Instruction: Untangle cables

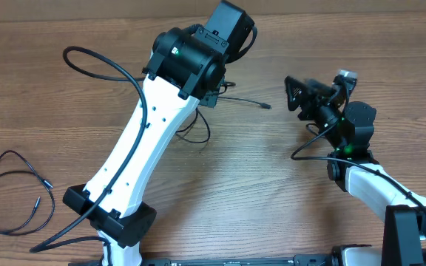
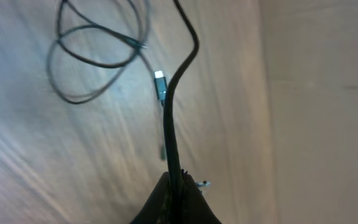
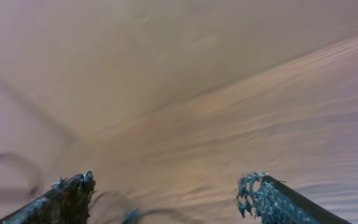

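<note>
Your left gripper [image 2: 178, 182] is clamped on a black cable [image 2: 169, 124] that runs straight out ahead of its fingers. Loose loops [image 2: 92, 56] lie beyond, to its left. Your right gripper [image 3: 166, 190] gapes wide, holding nothing, with a cable tip [image 1: 265, 106] near its fingertips.

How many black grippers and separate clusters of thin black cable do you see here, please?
Black two-finger grippers: 2, left gripper, right gripper.
Thin black cable clusters: 3, held cluster, loose loops at centre, loose loop at left.
Total: 5.
</note>
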`<state>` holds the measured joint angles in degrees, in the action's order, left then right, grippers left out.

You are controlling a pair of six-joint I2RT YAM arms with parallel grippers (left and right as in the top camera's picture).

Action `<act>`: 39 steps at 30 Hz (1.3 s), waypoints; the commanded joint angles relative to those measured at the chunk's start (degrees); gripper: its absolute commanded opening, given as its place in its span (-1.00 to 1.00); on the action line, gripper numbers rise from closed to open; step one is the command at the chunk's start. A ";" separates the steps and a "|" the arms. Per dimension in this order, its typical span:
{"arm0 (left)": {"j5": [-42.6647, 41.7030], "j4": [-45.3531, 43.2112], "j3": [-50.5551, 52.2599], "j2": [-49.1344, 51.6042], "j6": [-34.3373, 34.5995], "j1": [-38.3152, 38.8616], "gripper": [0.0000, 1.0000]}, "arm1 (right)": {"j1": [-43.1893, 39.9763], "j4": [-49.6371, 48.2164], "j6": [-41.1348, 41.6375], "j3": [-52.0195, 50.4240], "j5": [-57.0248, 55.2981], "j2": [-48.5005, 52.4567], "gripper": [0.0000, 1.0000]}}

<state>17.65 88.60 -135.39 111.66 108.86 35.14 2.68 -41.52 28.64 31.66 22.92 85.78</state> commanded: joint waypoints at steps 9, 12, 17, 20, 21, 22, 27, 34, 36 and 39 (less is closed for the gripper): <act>3.34 -14.19 -0.68 0.31 -1.01 -4.26 -0.92 | 4.55 5.38 -3.98 0.66 21.73 0.17 0.79; 5.88 -16.68 -0.68 0.31 -0.68 -6.23 -0.92 | 6.45 8.00 -5.42 0.66 21.53 0.17 0.80; 1.77 -22.71 -0.70 0.28 -5.18 -9.46 -0.91 | 9.94 8.98 -9.75 0.66 20.59 0.17 0.81; -6.29 -30.03 -0.70 0.28 -12.50 -10.47 -0.91 | 13.66 9.42 -14.32 0.66 15.72 0.17 0.92; -7.58 -31.87 -0.70 0.28 -14.67 -10.47 -0.92 | 14.47 9.68 -15.30 0.66 14.27 0.17 0.96; -9.11 -34.25 -0.70 0.28 -17.31 -10.47 -0.92 | 15.45 10.27 -16.28 0.66 12.31 0.17 0.98; -18.45 -45.83 -0.72 0.28 -27.06 -10.36 -0.91 | 19.52 13.44 -18.49 0.66 5.66 0.17 1.00; -27.71 -55.32 -2.60 -0.96 -40.33 -10.47 -0.91 | 21.05 18.58 -18.97 0.61 4.55 0.17 1.00; -32.28 -55.84 -3.58 -1.64 -47.39 -10.47 -0.92 | 21.05 19.45 -18.95 0.61 2.80 0.20 1.00; -40.41 -55.12 -5.44 -2.36 -62.05 -10.47 -0.91 | 21.05 19.32 -19.39 0.61 1.92 0.17 1.00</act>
<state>-11.20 33.56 -137.36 111.66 66.67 24.38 23.64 -21.78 10.37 31.66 27.29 85.78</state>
